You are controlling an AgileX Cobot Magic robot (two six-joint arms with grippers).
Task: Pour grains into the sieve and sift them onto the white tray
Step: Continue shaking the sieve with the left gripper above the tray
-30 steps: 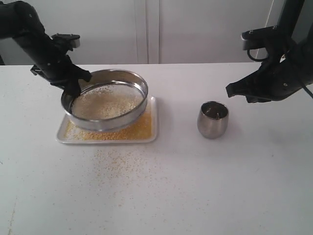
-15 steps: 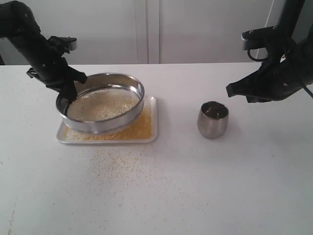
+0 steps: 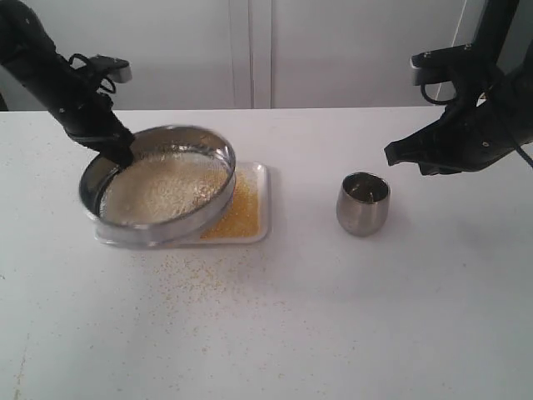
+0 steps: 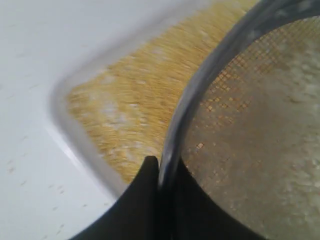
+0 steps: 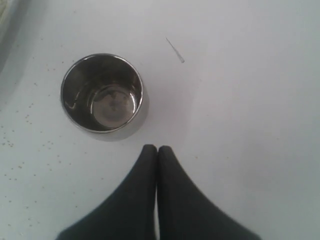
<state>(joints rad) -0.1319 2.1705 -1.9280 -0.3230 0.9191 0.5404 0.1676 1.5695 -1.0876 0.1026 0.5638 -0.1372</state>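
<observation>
Steel sieve (image 3: 179, 223) sits over the left part of the tray (image 3: 265, 200). It is tilted rather than level and overhangs the tray's left and near edges. Whether its low side touches the tray cannot be told from the exterior view.

The grains (image 3: 162, 185) show in two lots. A pale, coarse layer covers most of the mesh. A fine golden bed lies on the tray below, thickest on the uncovered right strip. In the left wrist view, golden grains also fill the tray corner, and the mesh near the rim is almost bare. A loose scatter lies on the counter (image 3: 350, 317) just in front of the tray.

The left hand (image 4: 162, 165) is clamped on the sieve's rim, one finger inside the wall and one outside. Judgement: an edge grip of this kind suits shaking the sieve and leaves the mesh clear above the tray. Sifting looks well advanced.

The cup (image 5: 102, 92) stands upright on the counter, well apart from the tray to the right, with only a few specks left inside. The right hand (image 5: 157, 150) hovers near it, fingers pressed together and holding nothing, out of the sieve's way.

Risk: with the sieve overhanging as it does, more grains may fall on the counter.
</observation>
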